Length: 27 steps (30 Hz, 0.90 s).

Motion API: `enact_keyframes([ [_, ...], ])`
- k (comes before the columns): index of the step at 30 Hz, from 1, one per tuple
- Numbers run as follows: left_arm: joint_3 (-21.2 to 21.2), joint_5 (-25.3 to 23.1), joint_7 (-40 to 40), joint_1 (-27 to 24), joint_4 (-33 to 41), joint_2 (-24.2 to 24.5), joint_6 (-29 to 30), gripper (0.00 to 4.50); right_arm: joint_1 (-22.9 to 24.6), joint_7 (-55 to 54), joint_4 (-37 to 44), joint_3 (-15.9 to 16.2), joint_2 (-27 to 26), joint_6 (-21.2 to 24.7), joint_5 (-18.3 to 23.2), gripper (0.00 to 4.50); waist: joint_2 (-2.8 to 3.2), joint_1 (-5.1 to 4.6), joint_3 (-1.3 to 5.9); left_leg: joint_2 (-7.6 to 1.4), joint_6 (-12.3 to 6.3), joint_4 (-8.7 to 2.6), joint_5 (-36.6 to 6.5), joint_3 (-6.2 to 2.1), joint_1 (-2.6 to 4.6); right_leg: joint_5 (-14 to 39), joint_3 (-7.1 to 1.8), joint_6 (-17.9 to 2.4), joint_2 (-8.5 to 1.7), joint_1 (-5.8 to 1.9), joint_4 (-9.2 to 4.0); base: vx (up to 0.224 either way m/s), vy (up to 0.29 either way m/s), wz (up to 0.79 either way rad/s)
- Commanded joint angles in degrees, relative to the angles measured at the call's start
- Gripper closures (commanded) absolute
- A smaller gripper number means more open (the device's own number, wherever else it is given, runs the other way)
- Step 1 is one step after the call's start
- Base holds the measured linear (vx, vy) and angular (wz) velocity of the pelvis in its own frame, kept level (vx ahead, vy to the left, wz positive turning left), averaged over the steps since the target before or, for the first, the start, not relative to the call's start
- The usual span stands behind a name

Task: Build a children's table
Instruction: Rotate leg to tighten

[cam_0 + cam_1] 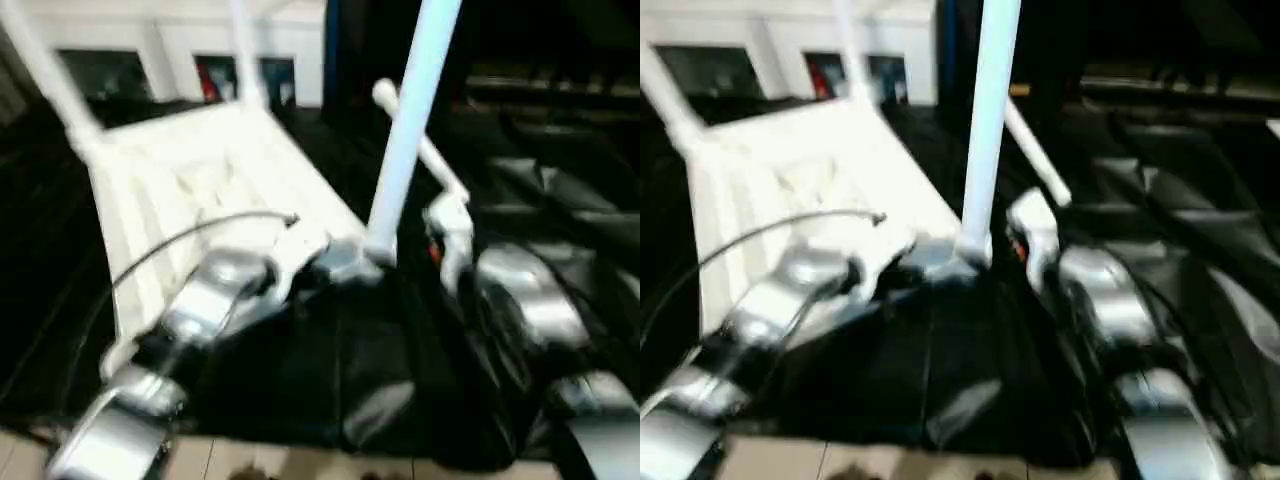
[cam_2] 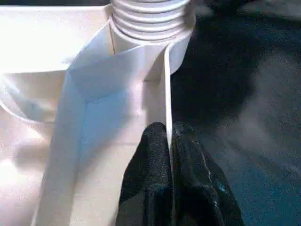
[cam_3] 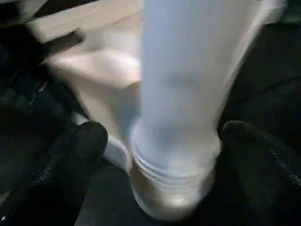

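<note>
From the head views, the tabletop (image 1: 200,190) lies upside down on black sheeting (image 1: 360,370), and a leg (image 1: 410,130) stands upright in its near corner socket, between both arms; a loose leg (image 1: 420,145) lies beyond. In the left wrist view, the left gripper (image 2: 170,141) is pinched shut on the tabletop's thin rim, just beside that socket. In the right wrist view, the right gripper (image 3: 160,141) is spread wide, its fingers (image 3: 84,141) either side of the leg's base, apart from it, with open room behind.
</note>
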<state>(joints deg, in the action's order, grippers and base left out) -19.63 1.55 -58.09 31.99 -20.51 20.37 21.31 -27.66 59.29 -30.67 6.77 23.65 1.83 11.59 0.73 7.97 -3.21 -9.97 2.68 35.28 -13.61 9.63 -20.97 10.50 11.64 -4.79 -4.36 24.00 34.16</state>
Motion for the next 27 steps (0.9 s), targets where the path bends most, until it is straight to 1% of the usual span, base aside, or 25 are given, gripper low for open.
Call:
enact_keyframes([
  [1,-1.27,3.85,-5.54,-0.17,5.37,-0.04,-1.68,4.5,1.08,2.7,4.28,1.89,1.05,0.12,-0.56,0.06,0.01,0.23,4.57,-5.09,-8.33,-3.23,3.59,-1.7,0.49,7.36,-6.0,-3.51,-6.73,-4.51,-3.69,0.0,0.0,0.0],
  [2,-1.27,3.85,-5.54,-0.17,5.37,-0.04,-1.68,4.5,1.08,2.7,4.28,1.89,1.05,0.12,-0.56,0.06,0.02,0.31,4.62,-5.09,-8.12,-3.22,3.65,-1.69,0.54,7.12,-6.04,-3.81,-6.74,-4.51,-3.67,0.0,0.0,0.0],
  [3,-1.68,3.62,-6.24,-0.64,6.37,0.73,-1.86,4.5,1.84,3.05,5.21,2.62,1.61,-0.11,-1.22,0.06,0.07,0.42,4.56,-5.19,-7.78,-3.26,3.22,-1.68,0.71,6.96,-6.01,-4.58,-6.63,-4.35,-3.63,0.0,0.0,0.0],
  [4,-2.05,3.5,-6.92,-1.08,7.27,1.38,-1.85,4.5,2.21,3.3,5.56,3.07,1.88,-0.27,-1.59,0.06,0.13,0.42,4.44,-5.26,-7.38,-3.36,2.1,-1.62,0.72,7.87,-6.05,-4.92,-6.74,-4.34,-3.77,0.0,0.0,0.0],
  [5,-2.28,3.56,-7.65,-1.58,8.28,1.98,-1.69,4.5,2.52,3.58,6.06,3.36,2.06,-0.13,-1.77,0.06,0.14,0.35,4.31,-5.17,-7.16,-3.42,1.34,-1.55,0.63,8.96,-6.03,-4.86,-6.74,-4.39,-4.03,0.0,0.0,0.0],
  [6,-2.36,3.7,-8.09,-1.98,9.06,2.32,-1.49,4.5,2.59,3.62,6.21,3.37,2.03,-0.03,-1.77,0.06,0.12,0.48,4.33,-5.22,-6.46,-3.52,0.21,-1.54,0.84,10.48,-6.09,-4.49,-6.76,-4.42,-4.23,0.0,0.0,0.0],
  [7,-2.29,3.79,-8.29,-2.2,9.42,2.43,-1.41,4.5,2.59,3.68,6.37,3.24,1.93,0.12,-1.67,0.06,0.14,0.48,4.26,-5.12,-5.92,-3.59,-0.32,-1.45,0.87,11.19,-6.13,-4.42,-6.71,-4.4,-4.29,0.0,0.0,0.0],
  [9,-2.12,3.8,-8.29,-2.48,9.73,2.52,-1.43,4.5,2.58,3.92,6.82,3.03,1.73,0.54,-1.22,0.06,0.15,0.53,4.36,-4.98,-5.7,-3.55,-0.31,-1.41,0.77,10.98,-6.12,-4.17,-6.6,-4.58,-4.3,0.0,0.0,0.0],
  [10,-1.89,3.85,-8.46,-2.94,10.36,2.88,-1.46,4.5,3.15,4.45,8.87,3.06,1.95,2.02,-0.44,0.06,0.17,0.49,4.33,-5.1,-5.76,-3.61,-0.04,-1.58,0.63,10.56,-6.04,-4.0,-6.54,-4.67,-4.15,0.0,0.0,0.0],
  [11,-1.87,3.85,-8.48,-2.99,10.41,2.92,-1.46,4.5,3.21,4.55,9.08,3.09,1.99,2.18,-0.35,0.06,0.2,0.5,4.4,-5.2,-5.79,-3.59,0.14,-1.65,0.62,10.17,-6.05,-3.88,-6.57,-4.74,-4.09,0.0,0.0,0.0],
  [12,-1.76,3.83,-8.49,-3.16,10.64,3.11,-1.41,4.5,3.44,4.77,9.86,3.22,2.14,2.74,-0.15,0.06,0.14,0.39,4.45,-5.17,-5.92,-3.55,0.53,-1.74,0.41,9.45,-6.01,-3.71,-6.59,-4.88,-3.87,0.0,0.0,0.0],
  [15,-1.72,3.73,-8.45,-3.24,10.71,3.28,-1.33,4.5,3.6,5.04,9.97,3.49,2.4,2.86,-0.23,0.06,-0.02,0.47,4.56,-4.86,-6.16,-3.38,1.56,-1.64,0.24,8.7,-5.95,-3.29,-6.57,-4.99,-3.84,0.0,0.0,0.0],
  [17,-1.65,3.64,-8.19,-3.22,10.56,3.34,-1.25,4.5,3.53,4.91,9.58,3.45,2.29,2.9,-0.27,0.06,0.03,0.48,4.58,-4.8,-6.25,-3.33,1.76,-1.67,0.08,8.98,-5.84,-2.87,-6.58,-5.07,-3.9,0.0,0.0,0.0],
  [18,-1.59,3.61,-8.13,-3.21,10.51,3.38,-1.21,4.5,3.48,4.85,9.49,3.32,2.13,3.04,-0.22,0.06,-0.03,0.46,4.59,-4.85,-6.22,-3.36,1.77,-1.69,0.15,9.14,-5.81,-2.79,-6.56,-5.04,-3.9,0.0,0.0,0.0],
  [20,-1.51,3.62,-8.16,-3.19,10.49,3.44,-1.13,4.5,3.44,4.87,9.47,3.13,1.91,3.43,-0.03,0.33,0.01,0.48,4.67,-4.84,-6.38,-3.27,2.33,-1.74,0.07,8.41,-5.81,-2.79,-6.54,-5.09,-3.75,0.0,0.0,0.0],
  [22,-1.46,3.61,-8.1,-3.25,10.48,3.45,-1.04,4.5,3.63,4.93,9.44,3.27,1.74,3.65,-0.25,0.4,0.0,0.53,4.73,-4.8,-6.48,-3.21,2.56,-1.73,0.09,8.12,-5.78,-2.73,-6.53,-5.09,-3.71,0.0,0.0,0.0],
  [24,-1.48,3.51,-7.96,-3.32,10.41,3.43,-1.07,4.5,3.83,4.86,9.5,3.4,1.67,3.69,-0.47,0.66,0.01,0.52,4.7,-4.72,-6.52,-3.18,2.51,-1.71,-0.01,8.31,-5.73,-2.55,-6.52,-5.14,-3.75,0.0,0.0,0.0],
  [25,-1.48,3.47,-7.93,-3.31,10.34,3.42,-1.11,4.5,3.87,4.83,9.51,3.43,1.63,3.73,-0.54,0.66,0.02,0.51,4.74,-4.78,-6.4,-3.2,2.58,-1.75,0.05,8.55,-5.71,-2.38,-6.49,-5.13,-3.78,0.0,0.0,0.0],
  [27,-1.46,3.43,-7.92,-3.24,10.17,3.4,-1.14,4.5,3.94,4.78,9.31,3.69,1.58,3.61,-0.89,0.85,0.06,0.53,4.77,-4.78,-6.42,-3.17,2.74,-1.78,0.02,8.2,-5.69,-2.42,-6.48,-5.15,-3.69,0.0,0.0,0.0],
])
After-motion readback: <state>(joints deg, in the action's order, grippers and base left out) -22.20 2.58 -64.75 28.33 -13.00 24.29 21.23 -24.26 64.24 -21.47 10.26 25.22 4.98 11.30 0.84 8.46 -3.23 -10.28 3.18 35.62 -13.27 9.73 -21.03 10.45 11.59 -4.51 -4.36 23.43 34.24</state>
